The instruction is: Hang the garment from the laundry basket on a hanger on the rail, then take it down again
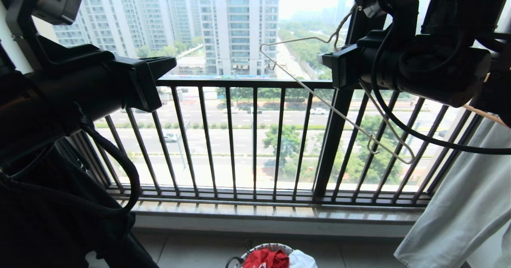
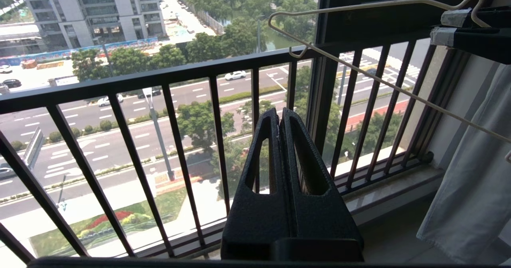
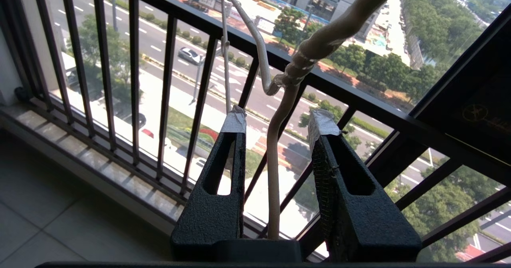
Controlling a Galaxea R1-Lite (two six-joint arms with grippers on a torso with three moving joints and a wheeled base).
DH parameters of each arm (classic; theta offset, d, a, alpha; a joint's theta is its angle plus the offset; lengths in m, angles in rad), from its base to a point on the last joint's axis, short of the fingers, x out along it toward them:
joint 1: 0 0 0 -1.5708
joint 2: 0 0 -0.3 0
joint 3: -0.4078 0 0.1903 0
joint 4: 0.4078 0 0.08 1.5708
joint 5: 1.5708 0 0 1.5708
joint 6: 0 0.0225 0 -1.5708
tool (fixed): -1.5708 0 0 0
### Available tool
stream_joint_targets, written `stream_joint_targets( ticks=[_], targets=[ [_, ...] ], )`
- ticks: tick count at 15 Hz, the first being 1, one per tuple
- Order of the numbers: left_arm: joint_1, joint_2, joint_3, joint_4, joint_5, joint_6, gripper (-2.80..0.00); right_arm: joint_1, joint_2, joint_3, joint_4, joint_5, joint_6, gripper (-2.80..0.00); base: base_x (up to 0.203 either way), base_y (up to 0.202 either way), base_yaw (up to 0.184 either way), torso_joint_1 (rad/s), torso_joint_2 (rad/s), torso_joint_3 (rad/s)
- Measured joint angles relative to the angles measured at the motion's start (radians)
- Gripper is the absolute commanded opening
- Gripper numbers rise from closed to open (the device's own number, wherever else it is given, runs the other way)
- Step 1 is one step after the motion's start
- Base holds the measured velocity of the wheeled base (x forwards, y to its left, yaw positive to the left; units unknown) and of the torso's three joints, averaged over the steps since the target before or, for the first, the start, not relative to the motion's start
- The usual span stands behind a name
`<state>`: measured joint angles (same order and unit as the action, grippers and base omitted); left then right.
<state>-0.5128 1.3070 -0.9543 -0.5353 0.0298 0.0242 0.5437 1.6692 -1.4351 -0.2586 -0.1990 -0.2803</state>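
Observation:
The cream-white wire hanger (image 1: pixel 343 118) hangs tilted in front of the window, its hook running up behind my right arm. The rail is out of view. My right gripper (image 3: pixel 278 119) is open. The hanger's wire (image 3: pixel 273 172) passes between its taped fingertips without being pinched. From the left wrist view that gripper (image 2: pixel 449 27) sits at the hanger's neck (image 2: pixel 399 91). My left gripper (image 2: pixel 278 112) is shut and empty, held out towards the railing on the left (image 1: pixel 173 62). Down on the floor, the red garment (image 1: pixel 266 259) lies in the laundry basket (image 1: pixel 263 246).
A black window railing (image 1: pixel 255 140) of vertical bars runs across in front. A pale grey-white garment (image 1: pixel 459 204) hangs at the right. Dark cloth (image 1: pixel 48 220) hangs at the lower left. Something white (image 1: pixel 301 260) lies beside the red garment in the basket.

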Motion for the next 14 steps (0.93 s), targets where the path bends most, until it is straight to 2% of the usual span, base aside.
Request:
stream_joint_targets(
  ticks=[4,6,9,10,12,14],
  targets=[
    [0.0,0.005,-0.001,0.013,-0.001,0.016,-2.8,0.008,-0.104,0.065,0.054,-0.007,0.013,0.0,0.0,0.0,0.0,0.0,0.0,0.0],
    [-0.002,0.01,0.008,0.009,0.003,0.049,-2.8,0.026,-0.21,0.102,0.129,-0.001,0.063,0.0,0.0,0.0,0.0,0.0,0.0,0.0],
    [-0.002,-0.018,0.069,0.01,0.007,0.05,-2.8,0.052,-0.41,0.137,0.292,0.012,0.155,0.0,0.0,0.0,0.0,0.0,0.0,0.0],
    [-0.001,-0.039,0.097,0.017,0.018,0.055,-2.8,0.058,-0.484,0.147,0.348,0.016,0.177,-2.8,0.0,0.0,0.0,0.0,0.0,0.0],
    [0.003,-0.092,0.159,0.04,0.048,0.052,-2.8,0.064,-0.631,0.173,0.45,0.021,0.199,-2.8,0.0,0.0,0.0,0.0,0.0,0.0],
    [0.024,-0.157,0.224,0.051,0.056,0.019,-2.8,0.064,-0.776,0.212,0.534,0.024,0.211,-2.8,0.0,0.0,0.0,0.0,0.0,0.0]
  ],
)
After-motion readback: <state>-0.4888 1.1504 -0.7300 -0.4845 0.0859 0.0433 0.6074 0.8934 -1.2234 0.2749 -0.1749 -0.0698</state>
